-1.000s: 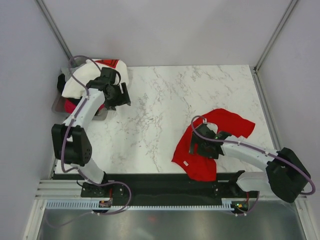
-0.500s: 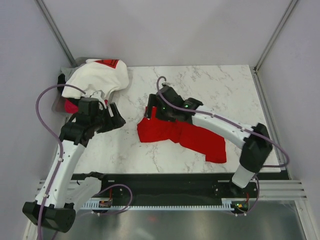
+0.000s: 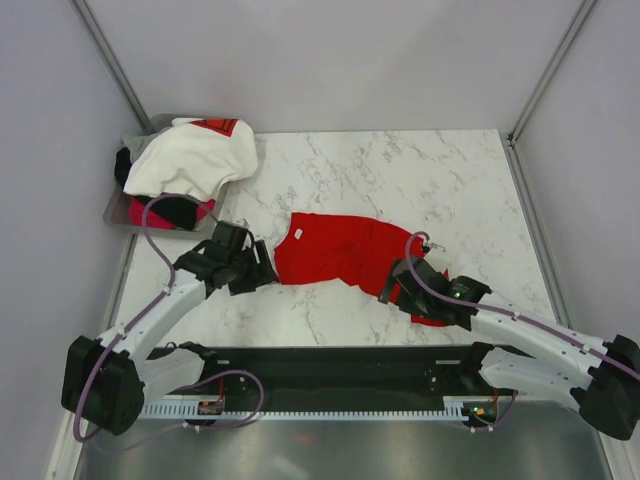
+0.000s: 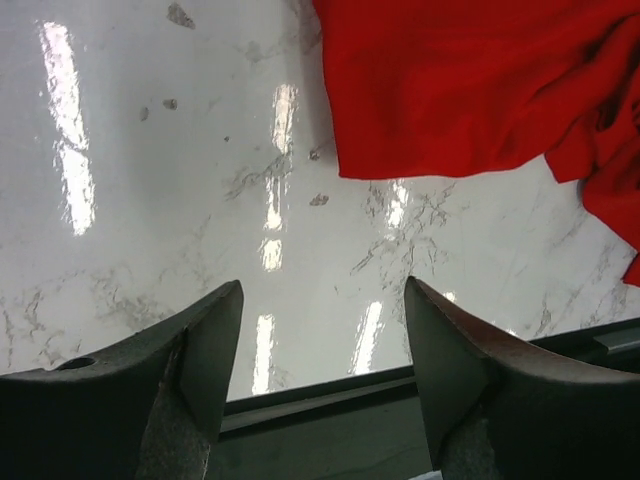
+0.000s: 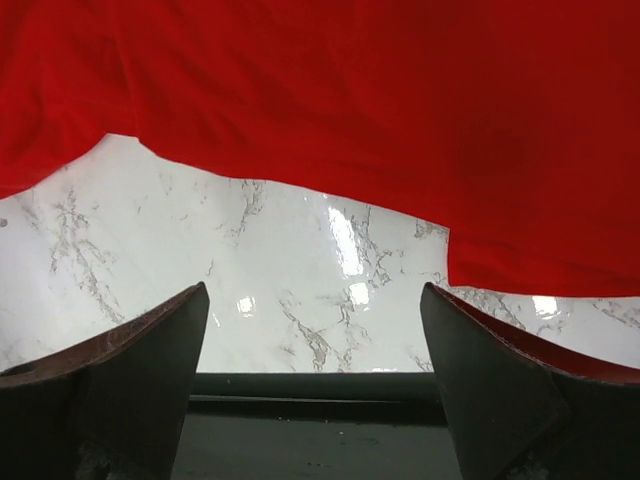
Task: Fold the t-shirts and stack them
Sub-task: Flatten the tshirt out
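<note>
The plain red t-shirt [image 3: 340,255] lies spread loosely on the marble table, near the front middle. It also shows in the left wrist view [image 4: 470,90] and the right wrist view [image 5: 330,90]. My left gripper [image 3: 262,270] is open and empty, just left of the shirt's left edge. My right gripper [image 3: 398,285] is open and empty at the shirt's near right edge. The white t-shirt with a red mark [image 3: 195,158] lies on top of a pile at the back left, over the black shirt [image 3: 180,208] and the magenta-pink shirt [image 3: 145,212].
The pile sits in a grey metal tray [image 3: 113,213] at the table's back left corner. The black front rail [image 3: 330,360] runs along the near table edge. Grey walls enclose the table on three sides.
The right gripper is still open, now at the red shirt's near right edge. The shirt now lies flatter. The left gripper moved forward and right to the shirt's left edge.
</note>
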